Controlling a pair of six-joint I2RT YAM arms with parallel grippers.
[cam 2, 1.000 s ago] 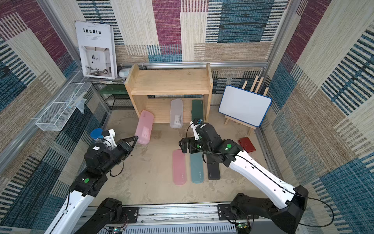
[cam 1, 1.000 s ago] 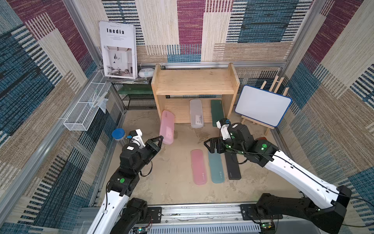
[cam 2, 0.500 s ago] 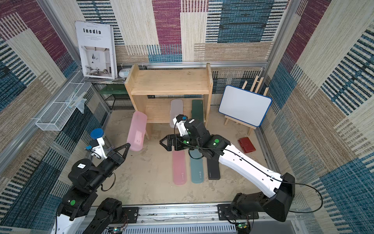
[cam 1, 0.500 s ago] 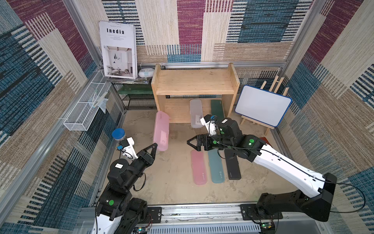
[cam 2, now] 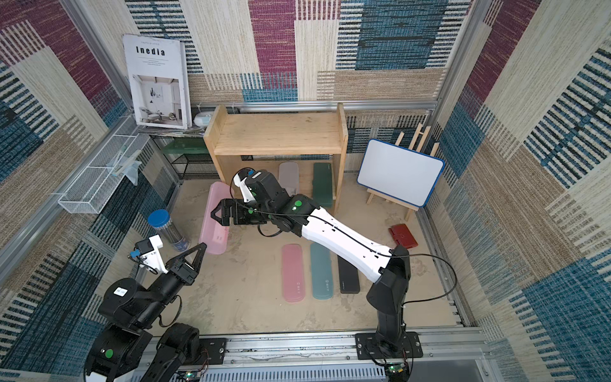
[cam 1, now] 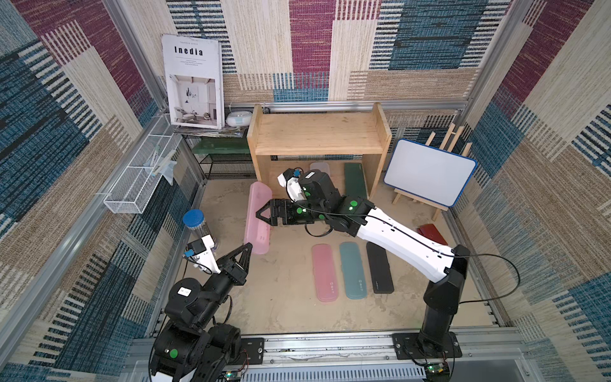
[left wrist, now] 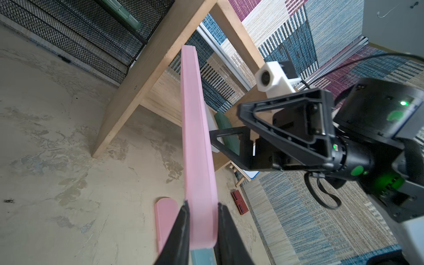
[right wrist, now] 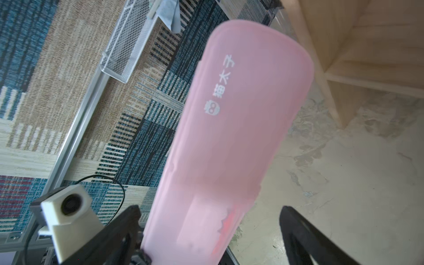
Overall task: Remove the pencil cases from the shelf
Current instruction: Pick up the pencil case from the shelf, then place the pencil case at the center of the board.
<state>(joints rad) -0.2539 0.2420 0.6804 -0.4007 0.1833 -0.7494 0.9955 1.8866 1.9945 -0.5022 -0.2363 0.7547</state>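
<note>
Two pencil cases sit on the lower tier of the shelf [cam 1: 317, 132] in a top view, the frosted case [cam 1: 320, 166] and the dark green case [cam 1: 354, 180]. A row of three cases [cam 1: 352, 274] lies on the near floor, and the pink case [cam 1: 261, 198] hangs in the air left of the shelf. In the left wrist view your left gripper [left wrist: 202, 206] pinches only its near tip, so the long case may swing or slip. In the right wrist view your right gripper [right wrist: 208, 211] stands wide, the case just ahead of its fingertips, not yet between its jaws. Let go on the left before the right closes and the case drops.
</note>
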